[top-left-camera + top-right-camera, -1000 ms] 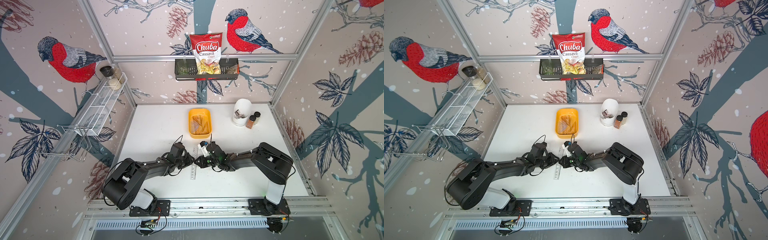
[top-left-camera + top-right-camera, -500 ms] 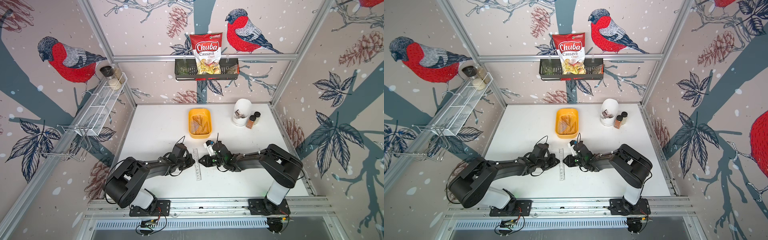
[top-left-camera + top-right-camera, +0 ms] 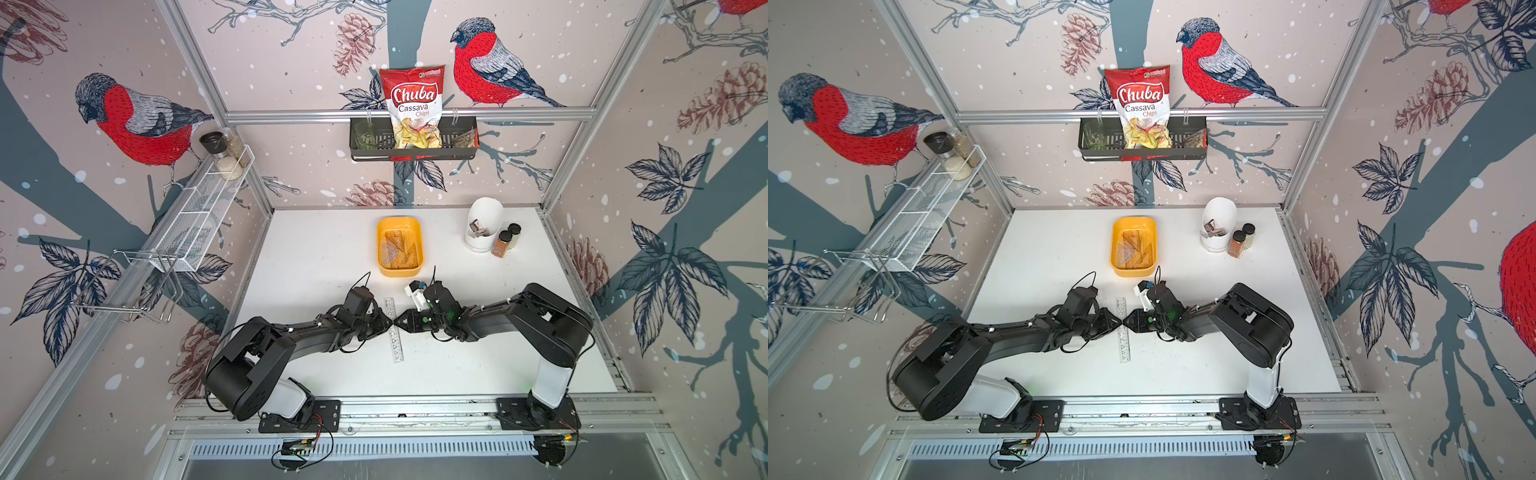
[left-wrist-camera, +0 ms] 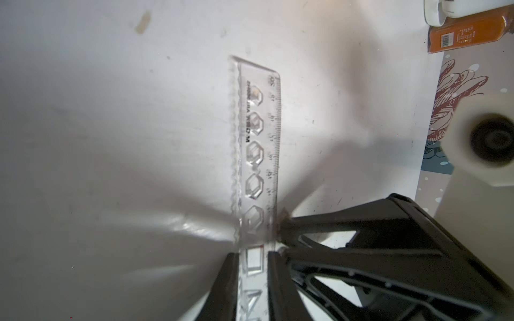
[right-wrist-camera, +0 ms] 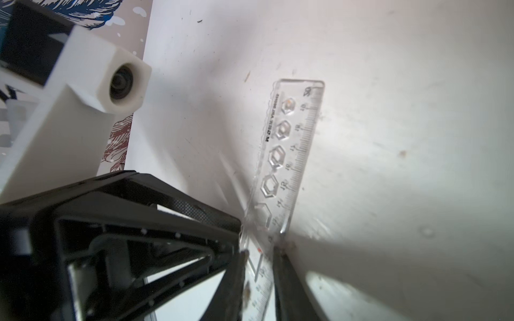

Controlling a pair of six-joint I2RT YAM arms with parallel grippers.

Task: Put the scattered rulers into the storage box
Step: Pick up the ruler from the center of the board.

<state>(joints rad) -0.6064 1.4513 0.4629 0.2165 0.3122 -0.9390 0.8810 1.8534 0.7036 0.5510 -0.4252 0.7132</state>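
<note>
A clear stencil ruler (image 3: 397,350) (image 3: 1124,350) lies flat on the white table, running from far to near. My left gripper (image 3: 390,323) (image 3: 1120,325) and right gripper (image 3: 397,326) (image 3: 1126,326) meet tip to tip over its middle. In the left wrist view, the left gripper (image 4: 253,253) has its jaws narrowly apart, tips down on the ruler (image 4: 256,144) near its two long edges. The right gripper (image 5: 260,251) stands the same way on the ruler (image 5: 289,155). The yellow storage box (image 3: 400,272) (image 3: 1133,272), just beyond, holds several rulers (image 3: 399,249).
A tall white pot (image 3: 482,226) and two spice bottles (image 3: 503,243) stand at the back right. On the back wall hangs a black wire basket (image 3: 465,145) with a chips bag. A white wire shelf (image 3: 199,216) lines the left wall.
The ruler's near end has swung a little to the right. The right gripper drew back slightly to the right and the left one followed, their tips still meeting over the ruler.
</note>
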